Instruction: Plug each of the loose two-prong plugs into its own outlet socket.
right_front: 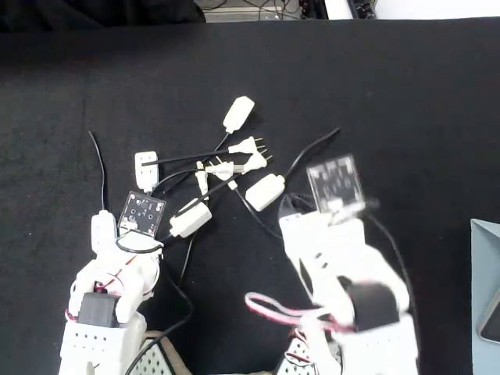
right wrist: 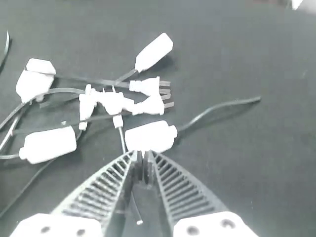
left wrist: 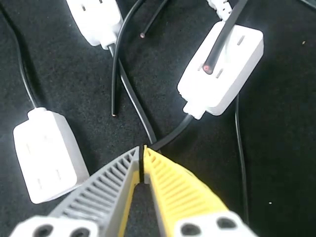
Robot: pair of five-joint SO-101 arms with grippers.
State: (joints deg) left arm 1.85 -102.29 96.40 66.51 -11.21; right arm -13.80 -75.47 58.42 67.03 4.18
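Jaws | left jaws pinch black cord (left wrist: 134,111) | right jaws pressed together | plugs (right_front: 248,146) light, cords floppy; I'd grasp bodies

Loose white plugs (right_front: 248,146) among scattered white sockets (right_front: 265,191).

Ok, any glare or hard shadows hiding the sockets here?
High view: the white plastic socket block glares against the black table cloth, slots washed out. Left wrist view: slots on the white rectangular socket block read plainly, no glare. Right wrist view: soft shadow beside the oblong white socket, nothing hidden.
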